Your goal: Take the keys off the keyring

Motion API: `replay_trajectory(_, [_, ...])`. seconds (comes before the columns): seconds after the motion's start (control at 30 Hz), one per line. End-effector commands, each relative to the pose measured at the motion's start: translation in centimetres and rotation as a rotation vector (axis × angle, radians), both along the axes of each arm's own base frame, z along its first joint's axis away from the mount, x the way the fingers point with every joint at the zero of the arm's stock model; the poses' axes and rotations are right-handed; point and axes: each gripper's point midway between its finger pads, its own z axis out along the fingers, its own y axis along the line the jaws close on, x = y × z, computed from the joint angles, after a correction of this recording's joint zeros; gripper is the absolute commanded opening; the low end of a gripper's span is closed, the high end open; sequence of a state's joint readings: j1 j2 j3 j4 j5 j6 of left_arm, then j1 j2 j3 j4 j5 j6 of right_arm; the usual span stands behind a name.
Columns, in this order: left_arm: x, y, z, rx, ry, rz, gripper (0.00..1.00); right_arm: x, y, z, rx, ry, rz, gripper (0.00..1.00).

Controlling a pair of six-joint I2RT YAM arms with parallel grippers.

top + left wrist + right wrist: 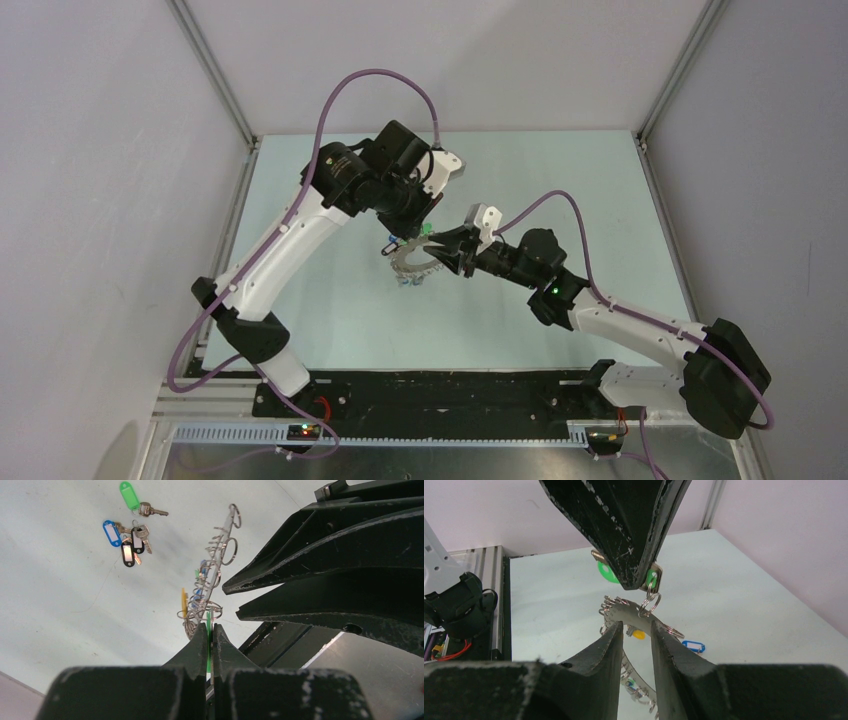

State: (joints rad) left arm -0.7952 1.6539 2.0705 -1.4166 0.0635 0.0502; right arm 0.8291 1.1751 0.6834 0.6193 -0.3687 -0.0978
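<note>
Mid-removal here. The right gripper (635, 625) has its jaws narrowly parted and empty, close to the big flat grey metal keyring (624, 613), which hangs from the left gripper's key over the middle of the pale green worktop (60, 605). The left gripper (210, 628) is clamped tight on 1 silver key with a green oval plastic tag (606, 573), whose small wire split ring (649, 603) looks hooked into the keyring's edge. A few tagged keys (127, 532) already lie loose on the worktop. Next move, I reckon: pinch the keyring, tease that split ring out of its hole without yanking the keyring loose, then drop the key.
</note>
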Motion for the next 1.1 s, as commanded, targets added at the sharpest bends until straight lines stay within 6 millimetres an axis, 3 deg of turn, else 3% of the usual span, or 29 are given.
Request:
replay_trajectory(0.0, [0.2, -0.7, 2.3, -0.087, -0.038, 0.013, 0.00, 0.5, 0.3, 4.0, 0.112, -0.061, -0.010, 0.31])
replay_trajectory(0.47, [0.0, -0.8, 2.4, -0.099, -0.028, 0.015, 0.00, 0.9, 1.3, 4.3, 0.147, -0.058, -0.009, 0.30])
replay_trajectory(0.77, [0.3, -0.5, 2.8, -0.104, -0.040, 0.033, 0.00, 1.4, 1.4, 3.4, 0.097, -0.036, -0.033, 0.09])
replay_trajectory(0.97, [0.6, 0.0, 3.4, -0.122, -0.051, 0.048, 0.00, 1.2, 0.8, 2.4, 0.051, -0.002, -0.036, 0.00])
replay_trajectory(1.07, [0.8, 0.4, 3.5, -0.127, -0.054, 0.062, 0.00, 0.7, 0.5, 2.6, 0.043, -0.005, -0.024, 0.00])
